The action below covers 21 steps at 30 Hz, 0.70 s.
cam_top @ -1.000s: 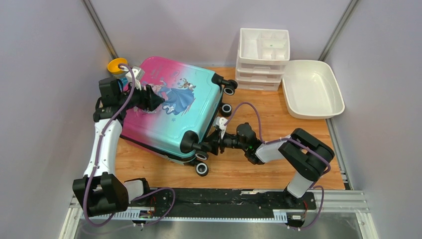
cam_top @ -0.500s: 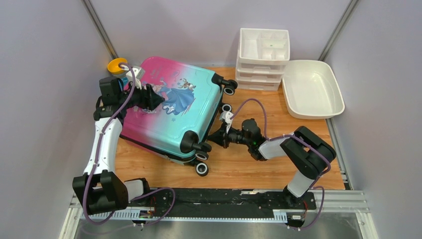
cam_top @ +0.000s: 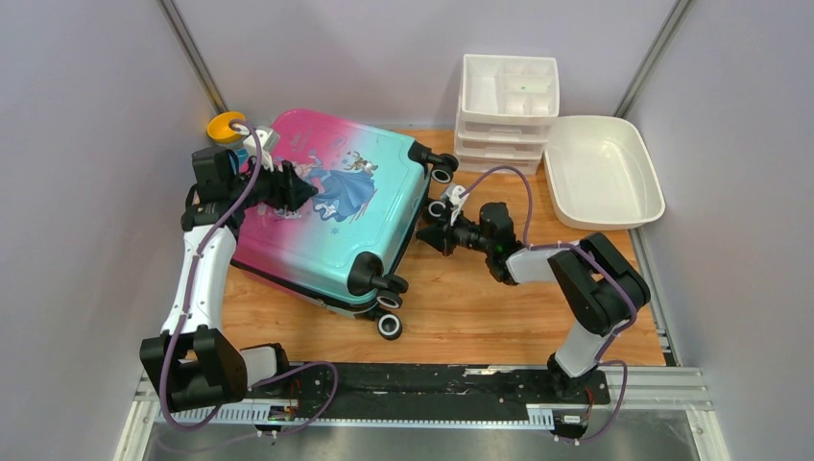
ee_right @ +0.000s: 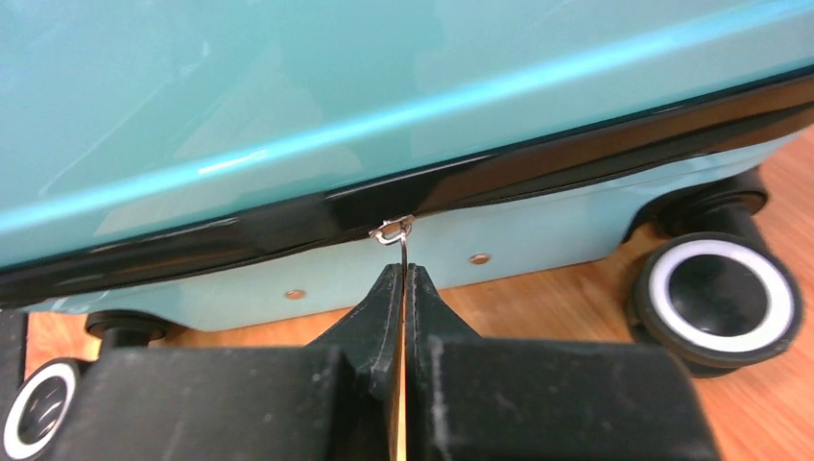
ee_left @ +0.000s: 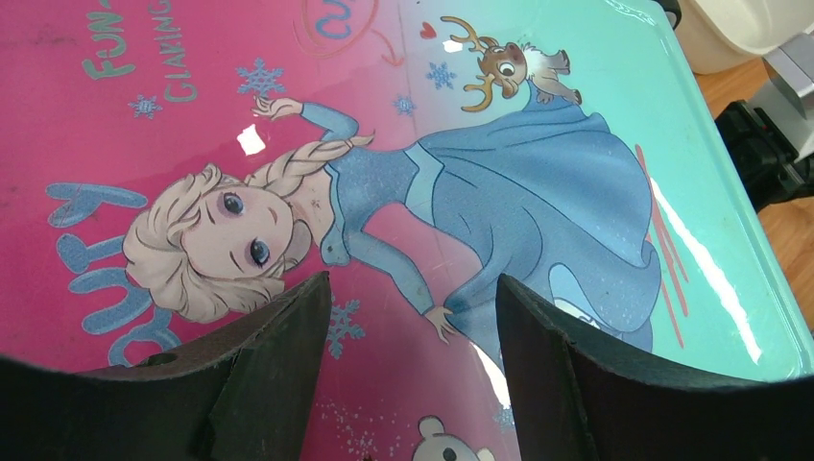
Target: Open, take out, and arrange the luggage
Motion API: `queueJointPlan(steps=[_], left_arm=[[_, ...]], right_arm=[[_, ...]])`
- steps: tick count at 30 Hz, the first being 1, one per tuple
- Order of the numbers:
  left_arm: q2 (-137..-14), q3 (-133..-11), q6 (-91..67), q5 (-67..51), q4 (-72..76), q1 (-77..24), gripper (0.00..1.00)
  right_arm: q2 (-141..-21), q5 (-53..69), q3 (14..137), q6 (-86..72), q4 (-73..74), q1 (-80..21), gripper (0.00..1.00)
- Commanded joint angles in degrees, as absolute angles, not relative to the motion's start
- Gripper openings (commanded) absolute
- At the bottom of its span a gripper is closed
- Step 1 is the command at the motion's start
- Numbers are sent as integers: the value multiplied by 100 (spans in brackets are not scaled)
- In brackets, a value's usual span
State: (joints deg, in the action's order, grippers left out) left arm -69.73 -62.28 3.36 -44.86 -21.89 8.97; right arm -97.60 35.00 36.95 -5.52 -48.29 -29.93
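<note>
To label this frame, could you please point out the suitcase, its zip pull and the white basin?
suitcase [cam_top: 370, 206]: top view, teal part of its shell.
zip pull [ee_right: 395, 230]: right wrist view, its metal loop.
white basin [cam_top: 600, 173]: top view, its bare floor.

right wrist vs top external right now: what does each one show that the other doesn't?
Right wrist only: the right gripper shut on the thin zip pull at the suitcase seam. Top only: the left gripper over the printed lid, the white drawer unit, the white basin. Both: teal shell, black wheels.
</note>
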Motion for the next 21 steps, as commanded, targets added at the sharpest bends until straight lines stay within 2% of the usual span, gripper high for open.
queueJointPlan(steps=[1,4,5,7,8,9,11,14,18,19,20,21], left_arm=[[-7198,-6108,396,-4105,-2953,870,73],[-7233,-6135,369,-4043,-2997,879,73],[-7225,-6161,378,-4034,-3014,870,73],[-7260,-6231,378,-4052,-3093,879,74],[-7277,-6327,378,-4069,-3189,879,75],[-7286,-6380,387,-4104,-3243,888,75],[-7269,-6512,378,-4200,-3374,905,78],[-7207,-6583,299,-4481,-3489,1002,80],[-7023,-6469,176,-4807,-3621,1230,82],[-6901,-6408,150,-4860,-3612,1283,82],[-6804,-6268,97,-4904,-3595,1318,82],[-6629,-6197,62,-4930,-3569,1397,82]], right_arm=[[-9923,3225,4236,-571,-4571,-2733,0],[-9791,3199,4149,-466,-4580,-2725,0],[-9704,3312,4166,-448,-4518,-2681,3],[-9581,3453,4218,-501,-4141,-2593,23],[-9423,3611,4262,-518,-3957,-2462,40],[-9309,3656,4402,-492,-3390,-2383,48],[-8906,3831,4596,-178,-2684,-2146,57],[-8405,4199,5000,314,-1339,-1760,62],[-8235,4623,5974,1849,881,-1503,70],[-8235,4632,6351,2028,1070,-1477,75],[-8305,4554,6555,2204,1238,-1468,83],[-8367,4518,6757,2432,1526,-1459,86]])
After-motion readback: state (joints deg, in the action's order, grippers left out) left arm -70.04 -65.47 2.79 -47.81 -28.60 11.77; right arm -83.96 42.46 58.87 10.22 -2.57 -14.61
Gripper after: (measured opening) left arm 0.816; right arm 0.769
